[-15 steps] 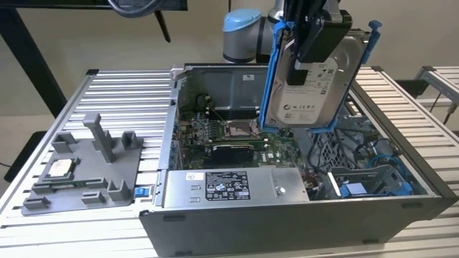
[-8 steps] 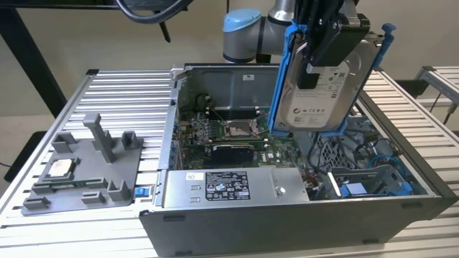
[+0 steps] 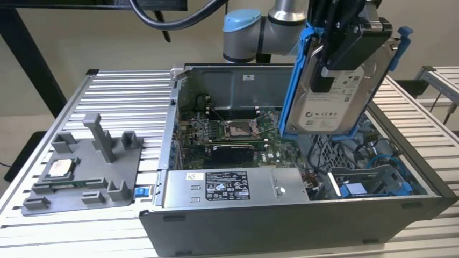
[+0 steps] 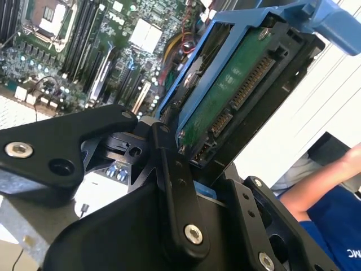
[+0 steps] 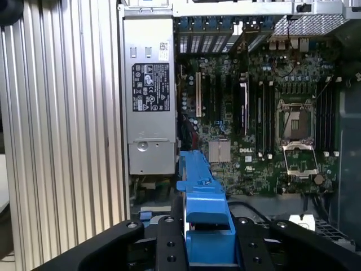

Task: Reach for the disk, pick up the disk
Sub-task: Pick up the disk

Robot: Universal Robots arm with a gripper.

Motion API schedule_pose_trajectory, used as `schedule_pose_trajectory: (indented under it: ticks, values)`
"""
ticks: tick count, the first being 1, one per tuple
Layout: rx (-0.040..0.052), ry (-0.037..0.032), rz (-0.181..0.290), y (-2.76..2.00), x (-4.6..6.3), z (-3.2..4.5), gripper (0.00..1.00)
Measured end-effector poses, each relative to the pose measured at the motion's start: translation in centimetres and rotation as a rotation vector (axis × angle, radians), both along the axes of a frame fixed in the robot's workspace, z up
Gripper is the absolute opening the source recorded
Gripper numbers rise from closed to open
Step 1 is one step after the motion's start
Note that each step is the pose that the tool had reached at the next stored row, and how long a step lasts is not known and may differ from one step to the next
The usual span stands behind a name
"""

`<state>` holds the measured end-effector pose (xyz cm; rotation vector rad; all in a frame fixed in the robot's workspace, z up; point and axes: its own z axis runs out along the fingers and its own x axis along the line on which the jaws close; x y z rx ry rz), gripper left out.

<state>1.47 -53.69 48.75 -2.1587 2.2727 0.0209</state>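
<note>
Above the open case, disk clamped between fingers

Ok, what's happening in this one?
The robot arm's end effector is shut on the disk, a silver-grey hard drive in blue rails. It holds the drive upright in the air above the open computer case, over the side at the exterior view's right. The disk is clear of the case. A grey fixture tray with a small chip sits on the slatted table at the exterior view's left. A person's arm shows in the second wrist view.
</note>
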Motion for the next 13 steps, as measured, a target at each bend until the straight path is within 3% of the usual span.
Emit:
schedule_pose_trajectory:
  ticks: [13]
  values:
    - [0.0,0.0022,0.0,-1.13,2.9,-0.08,0.0]
